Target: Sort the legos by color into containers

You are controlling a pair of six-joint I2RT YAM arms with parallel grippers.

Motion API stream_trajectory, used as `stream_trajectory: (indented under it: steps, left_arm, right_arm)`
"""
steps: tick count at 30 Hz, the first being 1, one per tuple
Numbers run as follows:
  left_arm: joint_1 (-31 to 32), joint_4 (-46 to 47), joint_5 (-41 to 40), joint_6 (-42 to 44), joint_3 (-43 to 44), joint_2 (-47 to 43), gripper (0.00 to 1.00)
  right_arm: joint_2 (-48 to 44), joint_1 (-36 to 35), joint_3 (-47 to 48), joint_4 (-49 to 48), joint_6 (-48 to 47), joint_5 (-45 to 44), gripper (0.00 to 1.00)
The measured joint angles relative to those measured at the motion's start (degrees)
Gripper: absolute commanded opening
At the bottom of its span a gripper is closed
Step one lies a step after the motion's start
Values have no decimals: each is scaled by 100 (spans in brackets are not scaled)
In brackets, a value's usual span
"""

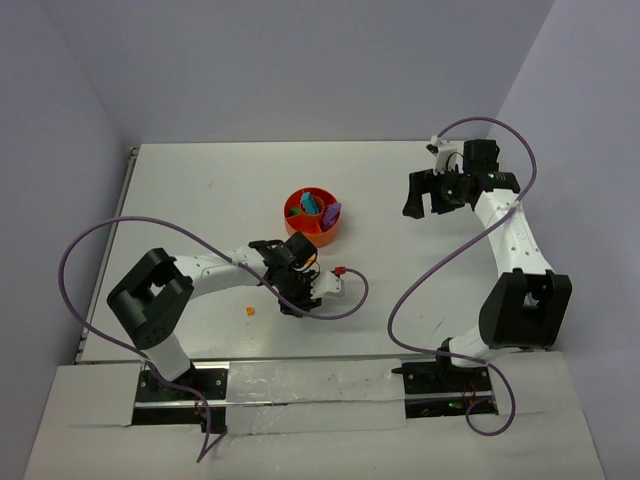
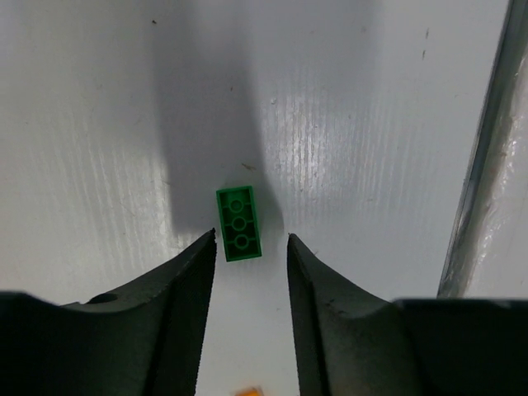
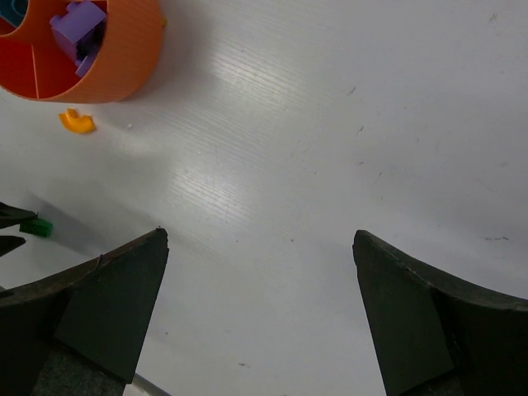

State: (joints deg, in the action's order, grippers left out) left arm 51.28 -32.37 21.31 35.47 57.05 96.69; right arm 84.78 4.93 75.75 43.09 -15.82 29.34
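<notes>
Left wrist view: the green brick (image 2: 239, 224) lies flat on the worktop (image 2: 371, 124), its near end between the fingertips of the left end effector (image 2: 250, 239). The jaws stand apart, one on each side of the brick. A clear gap shows on the right and only a sliver on the left, so nothing is gripped yet. The placement looks deliberate: the fingers straddle the brick so that closing would pinch its two long sides.

The brick's long axis runs away from the camera, roughly in line with the fingers and tipped slightly to the left at the far end. The upper face shows three round rings in a row, which suggests the underside is facing up.

The orange bowl (image 3: 124, 66) sits further back on the worktop, well apart from this brick, and holds a purple block (image 3: 78, 25). A small curved orange piece (image 3: 77, 121) lies just beside its wall.

The right end effector (image 3: 260, 239) hangs over bare worktop with its jaws wide apart and holds nothing. In my judgement it is parked clear of the left arm.
</notes>
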Motion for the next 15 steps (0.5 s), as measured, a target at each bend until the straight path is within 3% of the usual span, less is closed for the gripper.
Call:
stream_trajectory:
  steps: [7, 15]
  left_arm:
    - [8, 490, -188, -223, -126, -53, 14]
    - [-54, 816, -298, -201, -522, -427, 0]
  right_arm:
    - [76, 0, 43, 19, -35, -2, 100]
    - [376, 0, 245, 94, -37, -42, 100]
